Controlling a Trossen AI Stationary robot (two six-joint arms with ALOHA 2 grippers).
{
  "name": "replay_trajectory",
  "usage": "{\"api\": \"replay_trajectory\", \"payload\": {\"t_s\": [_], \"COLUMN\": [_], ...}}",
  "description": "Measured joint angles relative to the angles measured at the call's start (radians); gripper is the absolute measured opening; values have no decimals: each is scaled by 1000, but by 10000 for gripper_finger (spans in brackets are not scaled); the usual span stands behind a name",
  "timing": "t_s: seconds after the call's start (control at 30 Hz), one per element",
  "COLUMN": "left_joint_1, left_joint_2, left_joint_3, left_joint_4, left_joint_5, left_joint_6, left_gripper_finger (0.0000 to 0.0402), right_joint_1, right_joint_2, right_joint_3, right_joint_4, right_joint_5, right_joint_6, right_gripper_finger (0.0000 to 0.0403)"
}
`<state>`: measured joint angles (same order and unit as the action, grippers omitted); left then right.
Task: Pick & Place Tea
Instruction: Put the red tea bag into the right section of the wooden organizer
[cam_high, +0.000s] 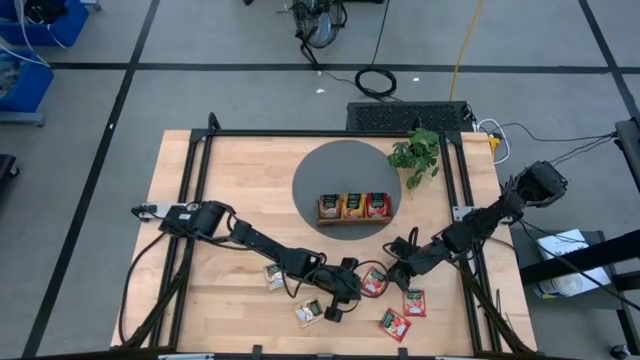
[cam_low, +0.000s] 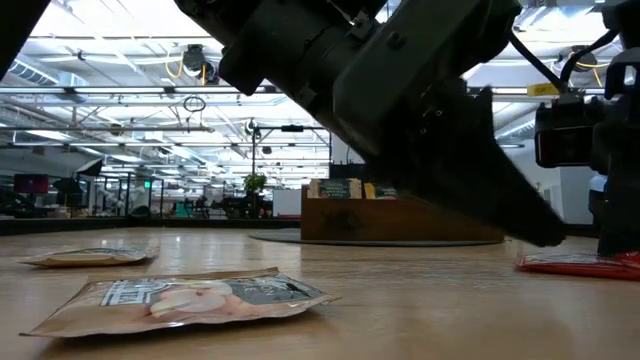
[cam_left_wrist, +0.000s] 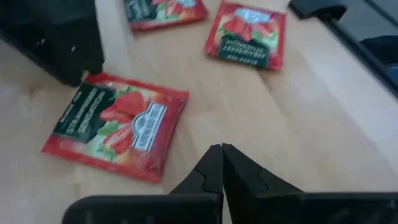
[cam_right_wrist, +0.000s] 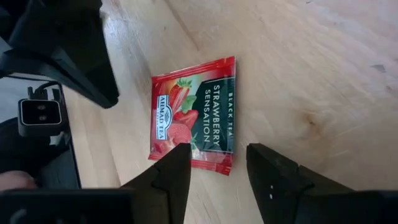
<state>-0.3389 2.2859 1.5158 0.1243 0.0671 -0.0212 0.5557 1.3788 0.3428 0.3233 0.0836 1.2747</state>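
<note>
Your right gripper (cam_right_wrist: 217, 171) hangs spread apart just over the red strawberry sachet (cam_right_wrist: 194, 115); your left gripper (cam_left_wrist: 222, 163) sits pinched together, empty, beside that sachet.

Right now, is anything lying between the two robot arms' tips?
Yes. In the high view, one red tea sachet lies between the left end effector and the right end effector.
</note>
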Motion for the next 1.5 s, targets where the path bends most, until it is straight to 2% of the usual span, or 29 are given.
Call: {"api": "replay_trajectory", "payload": {"t_s": [0.17,0.37,0.7,1.03,1.23,1.5], "left_joint_1": [0,11,47,69,69,69], "left_joint_2": [8,8,7,106,108,109], "left_joint_3": [1,1,1,55,80,80], "left_joint_4": [6,8,4,50,17,10], "left_joint_5": [22,-47,-50,-8,-18,-21], "left_joint_6": [13,24,38,40,50,60], "left_gripper_finger": [3,4,4,7,5,18], "right_joint_1": [-1,-1,2,2,3,1], "right_joint_2": [14,40,70,80,80,80], "right_joint_3": [0,1,1,1,1,0], "right_joint_4": [-2,18,28,28,8,8], "right_joint_5": [-3,-4,-38,-59,-64,-33], "right_joint_6": [19,17,20,-18,-34,-106], "right_gripper_finger": [143,143,143,138,101,10]}}
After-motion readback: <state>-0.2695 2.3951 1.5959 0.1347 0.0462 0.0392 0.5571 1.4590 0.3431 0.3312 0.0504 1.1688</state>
